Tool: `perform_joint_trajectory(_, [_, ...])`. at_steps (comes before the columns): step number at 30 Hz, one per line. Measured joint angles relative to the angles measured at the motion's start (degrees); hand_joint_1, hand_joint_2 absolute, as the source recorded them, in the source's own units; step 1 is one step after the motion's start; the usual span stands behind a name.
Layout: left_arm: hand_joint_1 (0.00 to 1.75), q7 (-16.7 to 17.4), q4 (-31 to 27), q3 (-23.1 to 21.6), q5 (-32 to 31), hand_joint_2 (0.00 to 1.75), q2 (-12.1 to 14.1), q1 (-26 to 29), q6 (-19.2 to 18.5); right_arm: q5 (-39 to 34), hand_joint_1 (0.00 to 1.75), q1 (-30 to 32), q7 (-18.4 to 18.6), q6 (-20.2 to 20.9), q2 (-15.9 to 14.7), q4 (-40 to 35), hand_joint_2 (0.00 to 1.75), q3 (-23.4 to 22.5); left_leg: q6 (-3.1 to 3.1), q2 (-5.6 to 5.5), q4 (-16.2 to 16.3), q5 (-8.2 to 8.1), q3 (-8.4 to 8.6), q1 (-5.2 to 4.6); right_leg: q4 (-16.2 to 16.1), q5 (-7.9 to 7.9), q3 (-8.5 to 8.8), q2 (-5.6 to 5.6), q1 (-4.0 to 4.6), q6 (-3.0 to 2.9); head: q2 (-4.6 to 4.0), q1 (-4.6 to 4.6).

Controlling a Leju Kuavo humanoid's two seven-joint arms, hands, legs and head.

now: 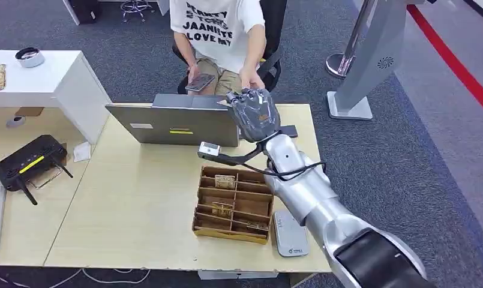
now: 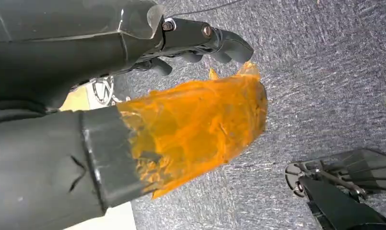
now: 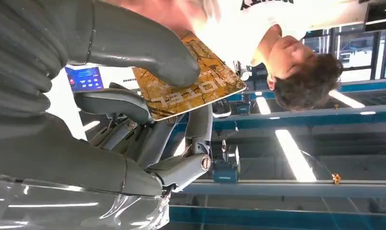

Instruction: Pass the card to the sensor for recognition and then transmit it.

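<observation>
Right hand (image 3: 133,120): thick grey thumb pressed on the card (image 3: 191,79) from one face, darker fingers (image 3: 119,103) under the other, so the card is pinched between them. In the right wrist view the card is orange-brown with a branch-like pattern and pale block lettering, rounded corner, its free end sticking out past the fingertips toward the person (image 3: 286,52). Long axis runs roughly out from the palm, tilted a bit.

Head view gives the placement instead: right hand (image 1: 257,114) raised past the far table edge, beyond the laptop (image 1: 173,123), palm away from camera, just in front of the seated person's hand (image 1: 249,78). Card itself hidden behind the hand there. Person holds a phone (image 1: 200,82) in the other hand.

On the table (image 1: 137,204): wooden divided tray (image 1: 233,204) with similar cards in some slots, grey sensor pad (image 1: 290,234) just beside the tray's right side, black remote controller on the left.

Left hand (image 2: 200,40): left wrist view shows dark fingers curled loosely over grey carpet, nothing in them; an orange crinkled film is wrapped around the thumb.
</observation>
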Motion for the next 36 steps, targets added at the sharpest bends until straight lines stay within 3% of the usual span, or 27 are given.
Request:
perform_joint_trajectory(6, [0.00, 0.2, 0.0, -0.2, 0.3, 0.00, 0.0, 0.0, 0.0, 0.0, 1.75, -0.3, 0.0, 0.0, 0.0, 0.2, 1.75, 0.2, 0.00, 0.00, 0.0, 0.00, 0.00, 0.00, 0.0, 0.00, 0.00, 0.00, 0.00, 0.00, 0.00, 0.00])
perform_joint_trajectory(7, [0.00, 0.2, 0.0, -0.3, 0.3, 0.00, 0.0, 0.0, 0.0, 0.0, 1.54, -0.4, 0.1, 0.0, 0.0, 0.2, 1.75, 0.3, 0.00, 0.00, 0.0, 0.00, 0.00, 0.00, 0.0, 0.00, 0.00, 0.00, 0.00, 0.00, 0.00, 0.00])
perform_joint_trajectory(8, [0.00, 0.2, 0.0, -0.3, 0.3, 0.00, 0.0, 0.0, 0.0, 0.0, 0.12, -0.4, 0.1, 0.0, 0.0, 0.3, 1.75, 0.3, 0.00, 0.00, 0.0, 0.00, 0.00, 0.00, 0.0, 0.00, 0.00, 0.00, 0.00, 0.00, 0.00, 0.00])
perform_joint_trajectory(9, [0.00, 0.2, 0.0, -0.3, 0.4, 0.00, 0.0, 0.0, 0.0, 0.0, 0.00, -0.4, 0.1, 0.0, 0.0, 0.4, 1.75, 0.3, 0.00, 0.00, 0.0, 0.00, 0.00, 0.00, 0.0, 0.00, 0.00, 0.00, 0.00, 0.00, 0.00, 0.00])
perform_joint_trajectory(10, [0.00, 0.2, 0.0, -0.3, 0.4, 0.00, 0.0, 0.0, 0.0, 0.0, 0.00, -0.4, 0.1, 0.0, 0.0, 0.4, 1.75, 0.3, 0.00, 0.00, 0.0, 0.00, 0.00, 0.00, 0.0, 0.00, 0.00, 0.00, 0.00, 0.00, 0.00, 0.00])
perform_joint_trajectory(11, [0.00, 0.2, 0.0, -0.3, 0.4, 0.00, 0.0, 0.0, 0.0, 0.0, 0.00, -0.4, 0.2, 0.0, 0.0, 0.5, 0.00, 0.3, 0.00, 0.01, 0.0, 0.00, 0.00, 0.00, 0.0, 0.00, 0.00, 0.00, 0.00, 0.00, 0.00, 0.00])
perform_joint_trajectory(17, [0.00, 0.2, 0.0, -0.3, 0.7, 0.00, 0.0, 0.0, 0.1, -0.5, 0.00, -0.7, 1.2, 0.2, 0.0, 1.2, 0.00, 0.4, 0.00, 0.00, 0.0, 0.00, 0.00, 0.00, 0.0, 0.00, 0.00, 0.00, 0.00, 0.00, 0.00, 0.00])
perform_joint_trajectory(22, [0.00, 0.2, 0.0, -0.3, 1.3, 0.00, 0.0, 0.0, 0.4, -2.2, 0.00, -0.5, -0.3, 0.0, 0.0, 1.2, 0.00, 0.4, 0.00, 0.00, 0.0, 0.00, 0.00, 0.00, 0.0, 0.00, -0.01, 0.01, 0.00, 0.00, 0.00, 0.00])
perform_joint_trajectory(27, [0.00, 0.1, 0.0, -0.3, 3.3, 0.00, 0.0, 0.6, 1.2, -9.9, 0.00, 5.6, -6.7, 0.0, -0.1, -6.6, 0.00, 0.1, -0.02, 0.00, 0.0, -0.02, -0.01, 0.00, 0.0, -0.03, -0.01, 0.01, 0.01, 0.01, 0.00, 0.00])
perform_joint_trajectory(30, [0.00, -0.3, 0.0, -0.2, 4.7, 0.00, 0.0, 1.4, 1.9, -21.8, 0.00, 10.5, -10.3, 0.6, -0.1, -13.1, 0.00, -0.3, -0.01, -0.03, 0.0, -0.03, -0.03, 0.01, 0.0, -0.07, -0.02, -0.02, 0.00, 0.02, 0.00, 0.00])
perform_joint_trajectory(32, [0.00, -0.6, 0.0, 0.2, 5.7, 0.00, 0.0, 2.0, 2.3, -31.2, 0.00, 14.4, -11.7, 3.5, -0.1, -18.0, 0.00, -0.3, 0.00, -0.02, 0.0, -0.05, -0.04, 0.01, 0.0, -0.09, -0.03, -0.02, -0.01, 0.01, 0.00, -0.04])
perform_joint_trajectory(34, [0.00, -0.9, 0.0, 0.7, 6.6, 0.00, 0.0, 2.6, 2.6, -41.4, 0.00, 18.2, -12.6, 9.4, -0.2, -22.9, 0.00, -0.3, -0.03, 0.01, 0.0, -0.08, -0.03, 0.00, 0.0, -0.10, -0.07, 0.01, 0.00, 0.01, 0.00, -0.02])
perform_joint_trajectory(36, [0.00, -1.1, 0.0, 1.5, 7.5, 0.00, 0.1, 3.1, 2.9, -55.6, 0.00, 21.9, -12.6, 20.2, -0.6, -28.1, 0.00, -0.3, -0.04, -0.01, 0.0, -0.08, -0.05, 0.00, 0.0, -0.10, -0.10, 0.00, 0.00, 0.02, 0.00, -0.04])
